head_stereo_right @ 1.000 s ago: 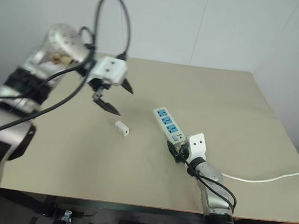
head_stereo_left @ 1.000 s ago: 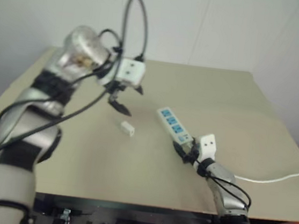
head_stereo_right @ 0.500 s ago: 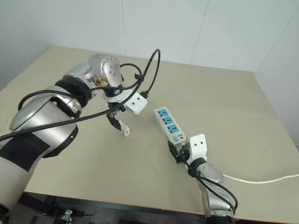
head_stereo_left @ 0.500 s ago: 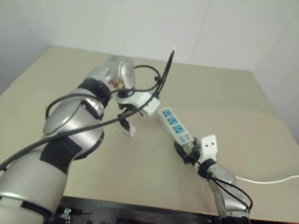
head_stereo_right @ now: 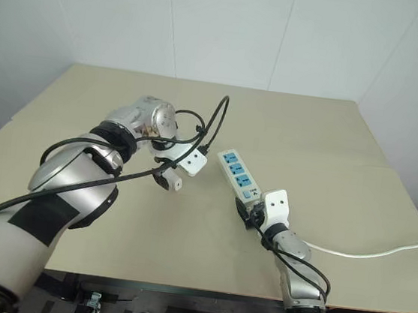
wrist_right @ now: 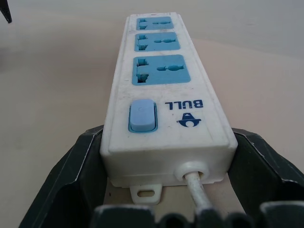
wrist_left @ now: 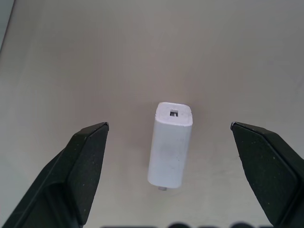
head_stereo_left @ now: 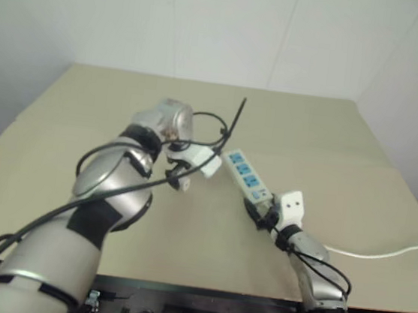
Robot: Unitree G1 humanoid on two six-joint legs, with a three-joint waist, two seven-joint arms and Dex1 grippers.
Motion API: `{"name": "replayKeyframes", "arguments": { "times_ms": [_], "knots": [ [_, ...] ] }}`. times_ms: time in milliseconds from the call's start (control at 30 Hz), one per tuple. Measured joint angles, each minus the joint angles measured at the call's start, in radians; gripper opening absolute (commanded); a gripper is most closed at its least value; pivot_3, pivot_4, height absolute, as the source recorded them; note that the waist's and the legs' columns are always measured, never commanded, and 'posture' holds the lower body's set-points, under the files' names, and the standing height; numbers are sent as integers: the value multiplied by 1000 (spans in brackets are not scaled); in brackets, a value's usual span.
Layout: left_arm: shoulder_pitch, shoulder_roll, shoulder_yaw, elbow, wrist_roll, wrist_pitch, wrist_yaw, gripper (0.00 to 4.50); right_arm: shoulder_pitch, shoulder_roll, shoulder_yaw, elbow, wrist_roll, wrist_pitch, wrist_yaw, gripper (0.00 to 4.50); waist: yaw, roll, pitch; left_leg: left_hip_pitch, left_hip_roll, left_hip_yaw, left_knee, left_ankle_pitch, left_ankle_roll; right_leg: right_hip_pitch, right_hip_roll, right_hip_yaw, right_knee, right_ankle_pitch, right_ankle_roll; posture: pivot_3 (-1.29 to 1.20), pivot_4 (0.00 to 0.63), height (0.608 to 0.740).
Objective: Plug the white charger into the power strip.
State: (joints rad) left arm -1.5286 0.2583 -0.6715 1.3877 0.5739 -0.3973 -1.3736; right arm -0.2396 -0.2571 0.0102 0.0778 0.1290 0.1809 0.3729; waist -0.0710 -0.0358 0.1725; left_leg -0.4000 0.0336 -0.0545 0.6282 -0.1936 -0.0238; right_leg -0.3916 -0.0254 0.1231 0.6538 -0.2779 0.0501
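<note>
While the charger (wrist_left: 171,145) lies loose on the desk (head_stereo_left: 86,105), left of the power strip (head_stereo_left: 246,177), the left gripper (wrist_left: 168,142) hangs spread around it without touching. The right gripper (wrist_right: 164,156) clamps the strip's cord end. Grasping and plugging remain.

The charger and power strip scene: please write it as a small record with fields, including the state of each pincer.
table: beige top
white charger: lying flat on the table, not plugged in
power strip: three blue sockets and a blue switch, cord leaving toward the robot's right
left pincer: open, pointing down over the white charger, one finger on each side, not touching it
right pincer: fingers against both sides of the power strip's cord end, holding it on the table
task state: charger not yet grasped
</note>
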Motion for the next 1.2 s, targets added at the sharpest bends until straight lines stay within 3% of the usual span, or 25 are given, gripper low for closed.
{"name": "replayKeyframes", "arguments": {
  "times_ms": [633, 767, 1033, 1200],
  "knots": [
    [43, -47, -1, 3, 96, 29, 89, 4500, 49, 16, 3, -66, -4, 25, -46, 3420, 2, 0, 0, 0, 0, 0, 0, 0, 0, 0, 0, 0, 1, 0, 0, 0, 150, 740],
    [62, -49, 6, 4, 95, 32, 83, 3646, 53, 28, -6, -70, 2, 33, -51, 3420, 2, 0, 0, 0, 0, 0, 0, 0, 0, 0, 0, 0, 1, 0, 0, 0, 150, 740],
    [70, -54, 5, 4, 127, 30, 117, 1037, 51, 29, -8, -70, 2, 36, -50, 3420, 2, 0, 0, 0, 0, 0, 0, 0, 0, 0, 0, 0, 1, 0, 0, 0, 150, 740],
    [70, -57, -3, 4, 150, 27, 144, 1010, 48, 29, -9, -66, 2, 38, -51, 3420, 2, 0, 0, 2, 0, 0, 0, 0, 0, 1, 0, 0, 2, 0, 0, 0, 150, 740]
  ]
}}
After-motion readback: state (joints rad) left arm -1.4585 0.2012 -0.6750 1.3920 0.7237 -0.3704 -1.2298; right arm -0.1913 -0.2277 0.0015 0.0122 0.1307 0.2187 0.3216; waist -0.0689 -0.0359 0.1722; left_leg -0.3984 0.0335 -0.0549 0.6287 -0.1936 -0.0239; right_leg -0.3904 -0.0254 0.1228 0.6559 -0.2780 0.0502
